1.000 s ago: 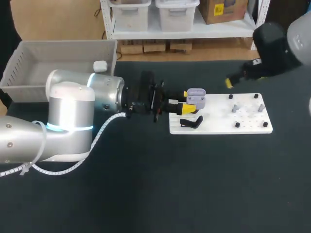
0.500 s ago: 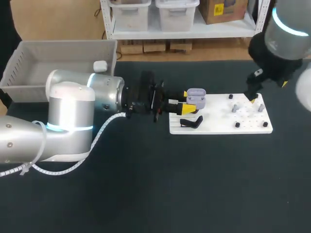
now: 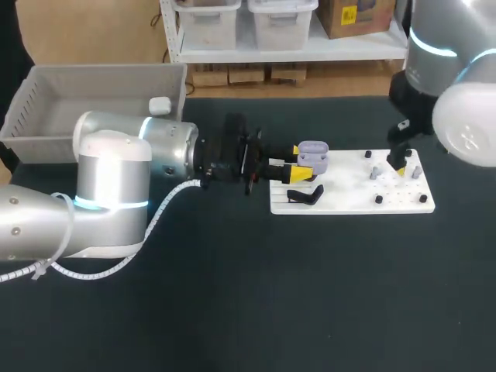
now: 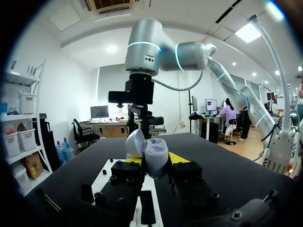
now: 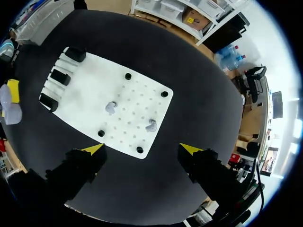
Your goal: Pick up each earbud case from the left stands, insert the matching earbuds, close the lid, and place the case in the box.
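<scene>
Farthest left in the head view is the grey box (image 3: 46,93), at the table's back corner, with a small white case (image 3: 160,105) against its right-hand wall. My left arm (image 3: 116,178) comes in from the left and stretches across to the left end of the white board (image 3: 349,198). The left gripper (image 3: 298,161) has its two yellow tips closed on the lilac case (image 3: 313,155), one on either side. The case is a rounded, pale lilac-grey shell with a smooth matte look. In the left wrist view it (image 4: 156,158) stands upright between the fingers, its lid (image 4: 135,143) swung open and tipped to one side, so the hollow inside the body shows. It is held above the board's left end, close to a black stand (image 3: 306,195). In the right wrist view I see three black stands (image 5: 60,76) in a row along that end of the board. Further right, among the board's holes, lie two small grey earbuds (image 5: 111,107), well apart from each other, with black pegs (image 5: 164,94) near the corners. My right arm (image 3: 449,85) comes down from the right over the board's far end. The right gripper (image 5: 142,149) hangs above that end with its fingers spread wide, nothing between them.
</scene>
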`<state>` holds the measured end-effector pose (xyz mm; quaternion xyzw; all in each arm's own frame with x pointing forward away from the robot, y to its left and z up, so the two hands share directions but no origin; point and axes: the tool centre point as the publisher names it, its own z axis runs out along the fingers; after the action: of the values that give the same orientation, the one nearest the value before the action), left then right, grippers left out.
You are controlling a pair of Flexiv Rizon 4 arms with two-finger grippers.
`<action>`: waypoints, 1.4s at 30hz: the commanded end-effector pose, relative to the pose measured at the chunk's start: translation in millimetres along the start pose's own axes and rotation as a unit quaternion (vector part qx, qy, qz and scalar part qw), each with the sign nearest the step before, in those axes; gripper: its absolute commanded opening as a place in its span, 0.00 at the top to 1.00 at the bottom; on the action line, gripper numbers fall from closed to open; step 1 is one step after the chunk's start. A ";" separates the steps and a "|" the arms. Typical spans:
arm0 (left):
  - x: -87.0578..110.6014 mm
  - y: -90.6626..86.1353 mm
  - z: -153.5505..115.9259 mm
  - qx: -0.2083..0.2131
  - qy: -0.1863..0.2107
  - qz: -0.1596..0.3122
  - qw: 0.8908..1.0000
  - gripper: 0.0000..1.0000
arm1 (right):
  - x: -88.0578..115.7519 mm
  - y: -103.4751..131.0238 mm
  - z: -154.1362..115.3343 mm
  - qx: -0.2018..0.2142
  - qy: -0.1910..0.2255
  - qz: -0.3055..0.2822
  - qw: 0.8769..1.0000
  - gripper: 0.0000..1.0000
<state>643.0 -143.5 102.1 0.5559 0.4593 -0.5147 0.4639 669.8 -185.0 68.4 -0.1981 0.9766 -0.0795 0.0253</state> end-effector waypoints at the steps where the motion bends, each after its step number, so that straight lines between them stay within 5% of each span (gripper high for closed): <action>1: 0.6 -1.1 -0.4 -0.002 -0.001 0.002 1.000 1.00 | -6.6 1.1 13.3 0.008 0.021 0.006 1.000 0.00; 3: 0.6 -1.1 -0.4 -0.002 -0.001 0.002 1.000 1.00 | -6.4 0.3 17.2 0.013 0.020 0.012 1.000 0.11; 6: 0.6 -1.1 -0.4 -0.002 -0.001 0.002 1.000 1.00 | -7.1 -0.6 19.9 0.018 0.017 0.022 0.999 0.51; 10: 0.6 -1.1 -0.4 -0.002 -0.001 0.002 1.000 1.00 | -7.6 -0.5 24.6 0.022 0.017 0.031 0.999 0.56; 24: 0.6 -1.1 -0.4 -0.002 -0.001 0.002 1.000 1.00 | -7.5 0.2 39.6 0.047 0.016 0.058 0.997 0.51; 42: 0.6 -1.1 -0.4 -0.002 -0.001 0.002 1.000 1.00 | -11.5 -6.0 52.2 0.054 0.007 0.080 0.995 0.57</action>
<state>642.9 -143.5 102.2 0.5558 0.4592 -0.5147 0.4639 686.4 -193.4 20.6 -0.1177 0.9837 -0.1313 0.0340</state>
